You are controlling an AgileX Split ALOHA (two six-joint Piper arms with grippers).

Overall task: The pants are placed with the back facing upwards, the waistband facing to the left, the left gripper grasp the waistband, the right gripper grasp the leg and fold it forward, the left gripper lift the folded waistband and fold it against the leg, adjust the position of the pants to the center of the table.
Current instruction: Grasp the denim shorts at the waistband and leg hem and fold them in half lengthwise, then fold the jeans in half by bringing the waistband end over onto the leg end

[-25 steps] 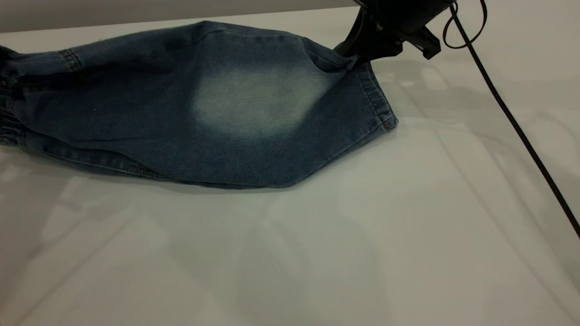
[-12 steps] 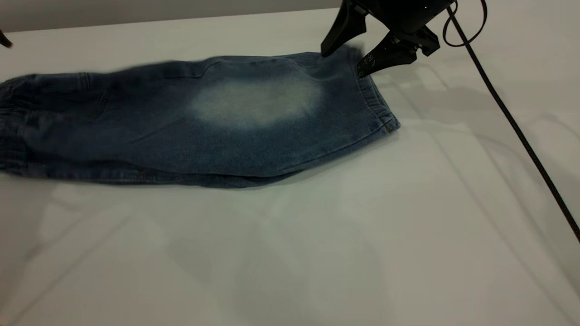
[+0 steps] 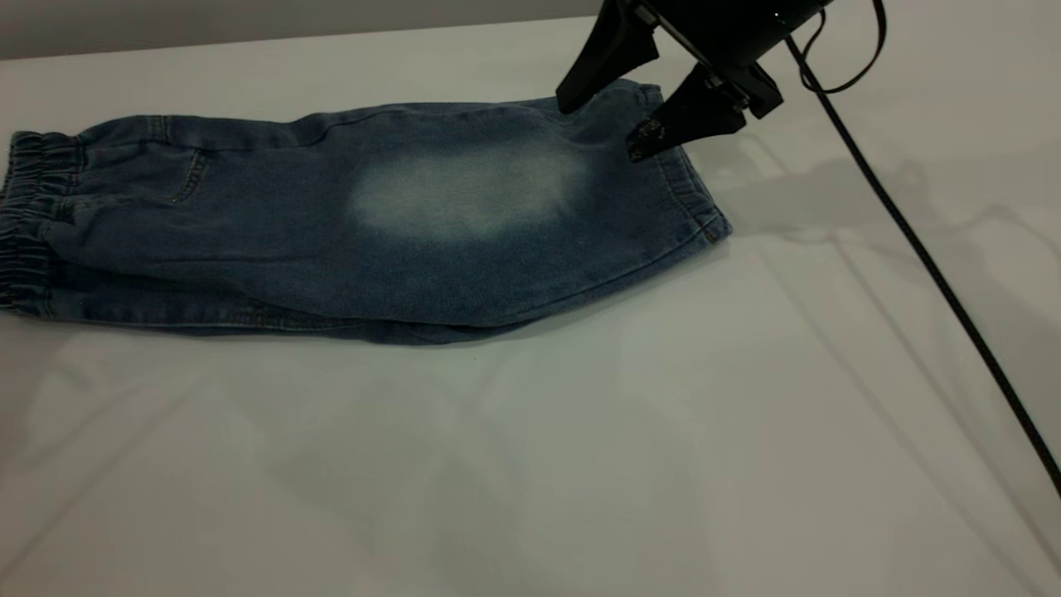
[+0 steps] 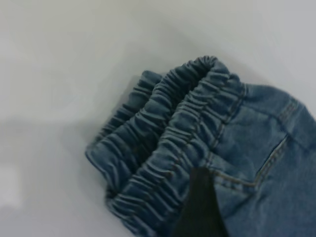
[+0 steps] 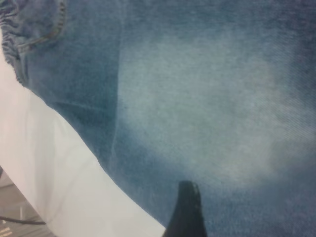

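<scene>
Both layers of the pants point(image 3: 373, 224) lie folded, right hand point(image 3: 598, 126) spread above.

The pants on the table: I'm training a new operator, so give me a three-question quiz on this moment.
1. True or false: the right gripper is clamped on the leg.
2. Which end of the pants lies toward the exterior view's left? A) the leg hem B) the waistband C) neither, they lie end-on
3. Fill in: the pants lie folded lengthwise, flat on the ____.

Key: 1. False: its fingers stand apart over the leg's hem end. 2. B. 3. table.
</scene>
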